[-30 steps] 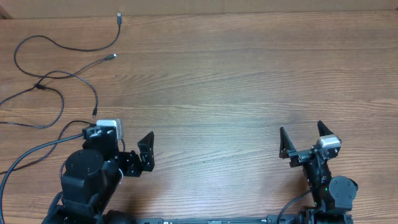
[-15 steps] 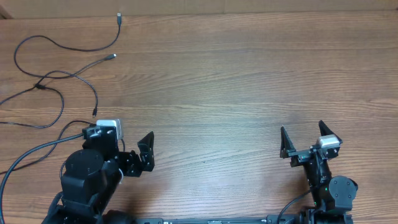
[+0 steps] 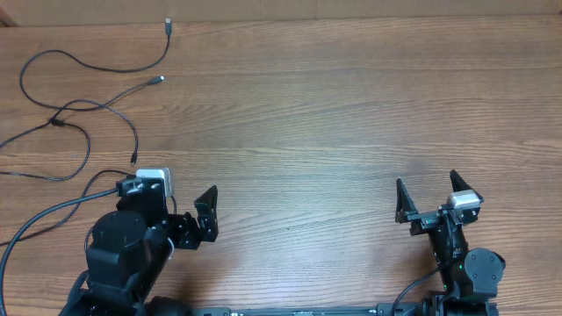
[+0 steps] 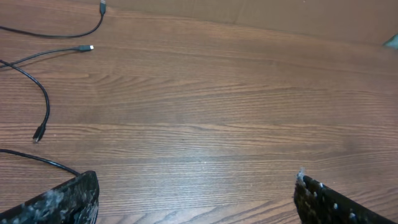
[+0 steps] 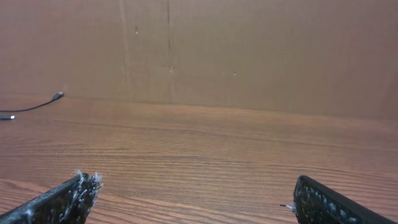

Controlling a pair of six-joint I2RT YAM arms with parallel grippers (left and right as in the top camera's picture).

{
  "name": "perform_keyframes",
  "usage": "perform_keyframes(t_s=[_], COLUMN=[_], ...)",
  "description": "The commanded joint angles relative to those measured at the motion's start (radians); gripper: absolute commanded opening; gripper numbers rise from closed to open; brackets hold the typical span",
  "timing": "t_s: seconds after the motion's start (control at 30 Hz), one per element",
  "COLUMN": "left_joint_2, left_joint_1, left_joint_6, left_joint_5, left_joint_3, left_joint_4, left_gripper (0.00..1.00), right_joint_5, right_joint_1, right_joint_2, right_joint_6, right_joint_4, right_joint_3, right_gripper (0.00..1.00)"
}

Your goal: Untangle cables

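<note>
The left arm (image 3: 118,250) and the right arm (image 3: 467,265) are black — each carries a pale grey camera block (image 3: 155,182) at the wrist, thick black wires (image 3: 53,209) and pointed fingers (image 4: 68,199) scuffed whitish.

1. The cables (image 3: 54,119) are spread on the table (image 3: 334,114), toward its far left corner.
2. The left gripper (image 3: 180,204) is placed at the near left edge, just before the cables' nearest plug (image 3: 133,161).
3. The right gripper (image 3: 428,189) is placed at the near right, well apart from the cables.
4. A wall (image 5: 249,50) is seen behind the table's far edge.
</note>
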Motion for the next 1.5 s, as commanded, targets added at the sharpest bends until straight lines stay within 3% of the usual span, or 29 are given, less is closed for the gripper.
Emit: perform_keyframes(t_s=[0.0, 0.77, 1.07, 1.27, 1.47], left_joint_2=[0.002, 0.005, -0.16, -0.278, -0.325], left_joint_1=[-0.006, -0.004, 0.154, 0.159, 0.159], left_joint_6=[-0.01, -0.007, -0.007, -0.005, 0.11], left_joint_5=[-0.014, -0.017, 0.067, 0.043, 0.066], left_joint_3=[0.017, -0.012, -0.296, -0.422, -0.488], left_joint_4=[0.001, -0.073, 0.079, 0.09, 0.181], left_gripper=[1.0, 1.0, 1.0, 1.0, 1.0], right_joint_5=[0.01, 0.01, 0.01, 0.01, 0.01], right_joint_1=[0.006, 0.006, 0.006, 0.006, 0.006], right_joint_2=[-0.009, -0.009, -0.009, -0.009, -0.009], right_joint_6=[0.005, 0.005, 0.005, 0.005, 0.005], right_joint_4=[0.007, 0.008, 0.008, 0.008, 0.008], right_joint_3=[-0.01, -0.01, -0.01, -0.01, -0.01], right_gripper=[1.0, 1.0, 1.0, 1.0, 1.0])
